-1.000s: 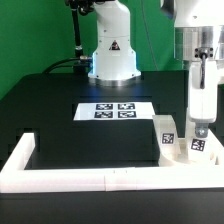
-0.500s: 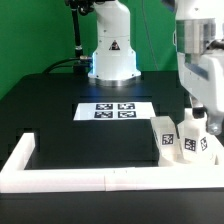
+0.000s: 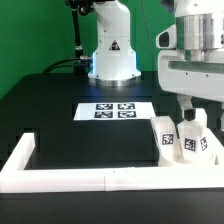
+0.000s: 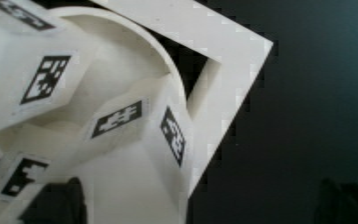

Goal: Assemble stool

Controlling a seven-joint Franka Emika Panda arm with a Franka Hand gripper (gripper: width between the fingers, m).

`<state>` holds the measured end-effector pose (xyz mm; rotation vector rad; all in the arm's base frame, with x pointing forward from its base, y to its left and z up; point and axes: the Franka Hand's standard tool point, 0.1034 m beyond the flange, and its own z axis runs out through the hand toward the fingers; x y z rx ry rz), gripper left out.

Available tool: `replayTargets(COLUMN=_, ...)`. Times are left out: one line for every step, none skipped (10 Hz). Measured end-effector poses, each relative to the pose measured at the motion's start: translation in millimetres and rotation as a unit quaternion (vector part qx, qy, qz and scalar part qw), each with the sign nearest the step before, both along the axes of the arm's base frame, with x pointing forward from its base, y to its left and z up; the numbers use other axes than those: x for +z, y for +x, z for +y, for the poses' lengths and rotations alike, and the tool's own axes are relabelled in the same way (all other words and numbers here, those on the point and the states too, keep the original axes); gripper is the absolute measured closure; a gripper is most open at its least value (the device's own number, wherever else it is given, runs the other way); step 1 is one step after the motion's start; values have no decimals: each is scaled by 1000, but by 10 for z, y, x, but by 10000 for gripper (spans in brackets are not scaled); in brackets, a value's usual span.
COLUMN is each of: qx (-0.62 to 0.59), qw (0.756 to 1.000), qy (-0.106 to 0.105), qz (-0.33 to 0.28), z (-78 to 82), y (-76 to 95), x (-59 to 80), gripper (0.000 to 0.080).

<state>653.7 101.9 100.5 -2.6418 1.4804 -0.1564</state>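
Exterior view: the robot arm's white wrist housing (image 3: 196, 70) now hangs higher and fills more of the upper right than it did a second ago, when the gripper reached straight down among the small white rectangular leg blocks with black-and-white marker tags (image 3: 186, 140); half a second ago it was already tilting and lifting. The gripper (image 3: 188, 112) sits just above the blocks, and whether it is wide, narrow or holding anything cannot be told from here. The blocks cluster at the exterior view's right, pressed into the corner of the long white border wall (image 3: 90, 180) that edges the black bench (image 3: 60, 110); they look slightly shifted from a second ago, with another tagged face of the same, turned leg now showing at the far right. The flat white marker board (image 3: 115, 111) lies in the middle of the bench, unchanged. The wall's corner and the round, rimmed seat in it are the only things acting as containers, and they hold just that cluster of stool parts. As a judgement, the open gripper is moving away from a leg and several legs already stand in the seat, so assembly seems well along. Wrist view: the left part of the picture is filled by white stool parts at very close range, angular legs carrying several tags (image 4: 87, 120) and standing in the round seat, with the white wall corner behind it (image 4: 229, 60), touching or overlapping. The gripper's dark fingertips show wide apart at the bottom left and bottom right, so it is open.
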Motion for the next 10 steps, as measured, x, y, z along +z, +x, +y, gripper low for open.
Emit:
replayTargets(qx=98, qw=995, qy=-18, qz=12, z=25, y=13, x=53, gripper=150)
replayTargets(qx=141, qw=990, qy=-22, qz=14, z=59, y=42, x=118, gripper=150)
replayTargets(qx=205, qw=978, qy=-33, qz=10, z=51, y=51, x=143, gripper=150)
replayTargets(qx=209, qw=977, qy=-34, qz=11, z=44, y=48, x=126, gripper=150)
replayTargets(qx=250, qw=967, qy=-41, qz=10, z=30, y=48, x=122, gripper=150)
replayTargets(qx=274, qw=961, qy=-44, qz=9, z=24, y=49, x=122, gripper=150)
replayTargets(qx=292, qw=955, qy=-47, qz=8, z=21, y=49, x=121, gripper=150)
replayTargets(qx=351, qw=935, qy=-59, qz=10, z=19, y=40, x=110, gripper=150)
replayTargets(qx=428, qw=901, qy=-71, qz=17, z=48, y=3, x=69, gripper=150)
replayTargets(qx=477, qw=876, qy=-71, qz=22, z=28, y=-28, x=44, gripper=150)
